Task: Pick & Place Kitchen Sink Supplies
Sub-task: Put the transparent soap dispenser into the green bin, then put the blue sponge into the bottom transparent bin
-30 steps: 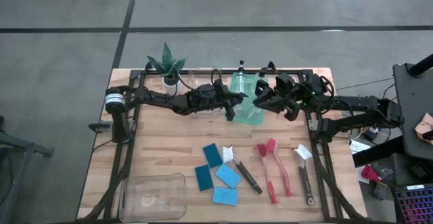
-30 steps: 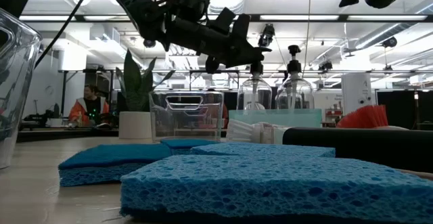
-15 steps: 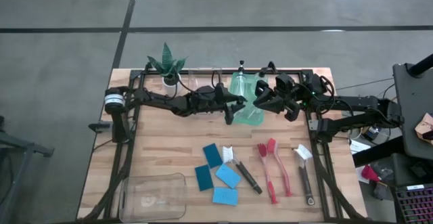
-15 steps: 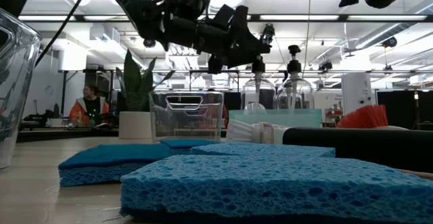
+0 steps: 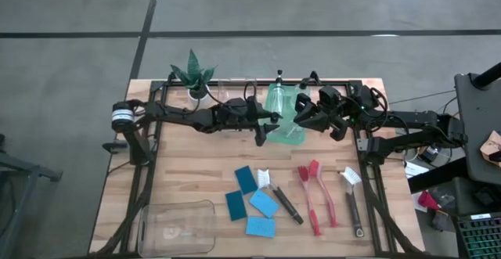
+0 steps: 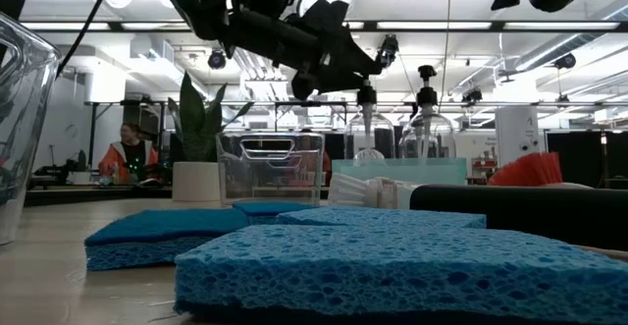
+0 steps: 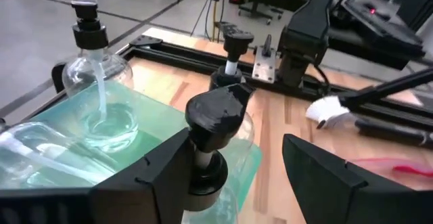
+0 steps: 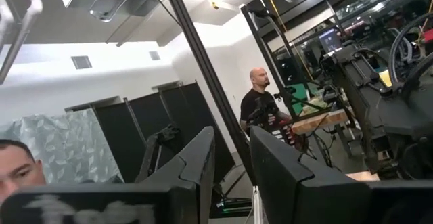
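Bottle placed in the green bin (image 5: pixel 291 134) — release under way!
Left gripper (image 7: pixel 237 176) stands wide apart around the clear bottle (image 7: pixel 218 126) at twelve o'clock; next likely lift clear, fetch a sponge (image 5: pixel 246 179). Right gripper (image 5: pixel 307 112) hovers, fingers narrowly apart, empty.

You get even, soft overhead light on the desk (image 5: pixel 196 173) from above, with faint shadows and no harsh glare on the wood. At table height, bright ceiling strip lights blow out behind the arms, leaving them as dark silhouettes, and the nearest blue sponge (image 6: pixel 392 276) looks crisp while the bottles (image 6: pixel 424 129) farther back are softer. Your left wrist picture is clear, with small highlights on the clear bottle (image 7: pixel 95 82). Your right wrist picture is bright and fairly clear.
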You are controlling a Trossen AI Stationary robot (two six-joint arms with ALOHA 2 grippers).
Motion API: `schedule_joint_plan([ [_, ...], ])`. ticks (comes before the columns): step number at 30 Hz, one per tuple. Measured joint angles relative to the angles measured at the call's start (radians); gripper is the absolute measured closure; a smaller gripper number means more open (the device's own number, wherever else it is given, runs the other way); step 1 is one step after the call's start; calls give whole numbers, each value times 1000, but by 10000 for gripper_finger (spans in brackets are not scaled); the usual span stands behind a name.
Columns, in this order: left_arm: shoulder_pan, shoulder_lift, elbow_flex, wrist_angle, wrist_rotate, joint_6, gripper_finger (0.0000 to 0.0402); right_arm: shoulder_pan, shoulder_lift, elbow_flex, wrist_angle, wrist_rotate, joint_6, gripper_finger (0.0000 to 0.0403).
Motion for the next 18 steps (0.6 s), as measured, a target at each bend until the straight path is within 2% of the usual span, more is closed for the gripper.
schedule_joint_plan([
  [18, -1, -72, -5, -171, -64, 112, 170, 0, 0, 0, 1, -17, -26, 298],
])
